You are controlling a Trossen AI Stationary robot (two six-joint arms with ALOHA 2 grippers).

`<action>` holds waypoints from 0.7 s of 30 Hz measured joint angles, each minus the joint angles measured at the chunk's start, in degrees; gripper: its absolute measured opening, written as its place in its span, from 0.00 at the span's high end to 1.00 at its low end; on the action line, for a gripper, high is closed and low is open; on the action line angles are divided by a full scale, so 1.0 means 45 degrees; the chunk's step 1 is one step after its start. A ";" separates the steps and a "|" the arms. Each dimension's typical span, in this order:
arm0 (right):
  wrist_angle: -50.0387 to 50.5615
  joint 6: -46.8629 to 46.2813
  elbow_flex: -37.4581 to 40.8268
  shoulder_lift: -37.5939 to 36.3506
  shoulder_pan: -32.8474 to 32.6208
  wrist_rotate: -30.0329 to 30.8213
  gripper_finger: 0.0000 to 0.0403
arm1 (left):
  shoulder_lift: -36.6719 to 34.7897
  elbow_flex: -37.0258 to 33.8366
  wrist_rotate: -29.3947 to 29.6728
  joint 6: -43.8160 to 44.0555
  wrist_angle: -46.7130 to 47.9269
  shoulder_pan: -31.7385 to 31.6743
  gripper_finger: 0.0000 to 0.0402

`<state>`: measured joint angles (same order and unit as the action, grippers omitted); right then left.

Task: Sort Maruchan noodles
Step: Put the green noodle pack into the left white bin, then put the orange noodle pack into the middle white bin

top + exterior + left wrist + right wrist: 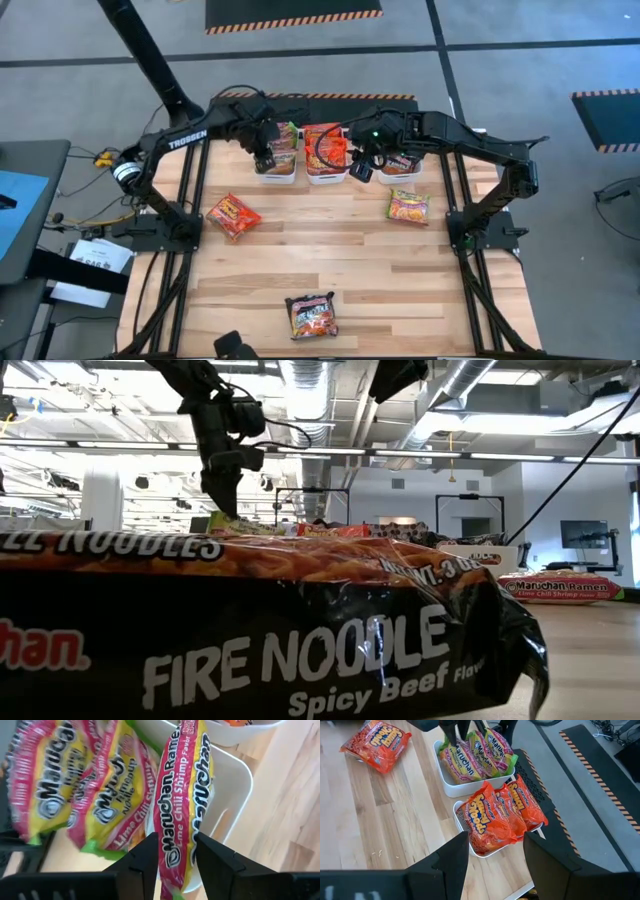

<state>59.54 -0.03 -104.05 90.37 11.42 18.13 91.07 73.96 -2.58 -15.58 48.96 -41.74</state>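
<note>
Left gripper [172, 857] stands over the far-left white rectangular plastic bin [235, 795]. Its fingers [142, 857] flank a glossy green-yellow lime chili shrimp packet [185, 795] standing on edge inside the bin beside others of the same colour [75, 790]. The fingers sit close against the wrapper on both sides; whether they pinch it or have just let go cannot be told from the wrist view.

Right gripper [492, 855] hovers with fingers spread wide and empty above the middle white bin [461, 822], which holds glossy red-orange packets [495, 817]. In the high view a third bin [400, 172] lies partly under this arm; its contents are partly visible.

Unsorted stock on the wooden table [350, 260]: one red-orange packet [233, 216] near the left edge, one green-yellow packet [409, 207] toward the right, and one black-purple Fire Noodle packet [312, 315] at the near edge, well apart from the bins.

Judged step in hand: releasing the green-yellow packet into its bin.

Recommendations for doing it well:
- Spread the fingers fully before lifting, so the slick wrapper does not drag up with them.
- Withdraw straight up, clear of the bin wall and the neighbouring packets.
- Confirm the packet settles inside the rim and does not tip over it.
- Keep the arms apart; both work close together at the bin row.
</note>
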 joint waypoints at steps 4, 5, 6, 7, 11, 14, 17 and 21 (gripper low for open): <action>0.0002 0.0000 0.0000 0.0000 0.0000 0.0000 0.47 | 0.0000 0.0434 0.0536 -0.0050 0.0047 -0.0018 0.72; 0.0002 0.0004 0.0000 0.0000 0.0000 0.0000 0.47 | 0.0000 0.0536 0.0632 -0.0056 0.0045 -0.0048 0.72; 0.0006 0.0001 0.0000 0.0000 0.0000 0.0000 0.47 | 0.0000 0.0648 0.0674 -0.0052 0.0047 -0.0066 0.72; 0.0002 0.0000 0.0000 0.0000 0.0000 0.0000 0.47 | -0.0005 0.0735 0.0698 -0.0051 0.0061 -0.0078 0.72; 0.0007 0.0000 0.0000 0.0000 0.0000 0.0000 0.47 | -0.0005 0.1287 0.0732 -0.0051 0.0792 -0.0083 0.72; 0.0011 0.0004 0.0000 0.0000 0.0000 0.0000 0.47 | -0.0005 0.1803 0.0701 -0.0169 0.1474 -0.0083 0.72; 0.0012 0.0005 0.0000 0.0000 -0.0002 0.0000 0.47 | -0.0005 0.2333 0.0663 -0.0087 0.2234 -0.0083 0.72; 0.0017 0.0005 0.0000 0.0000 0.0000 0.0000 0.47 | -0.0006 0.3086 0.0033 0.0072 0.3713 -0.0083 0.72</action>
<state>59.61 -0.01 -104.05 90.37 11.42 18.13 91.04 87.85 -2.44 -15.26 65.66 -42.11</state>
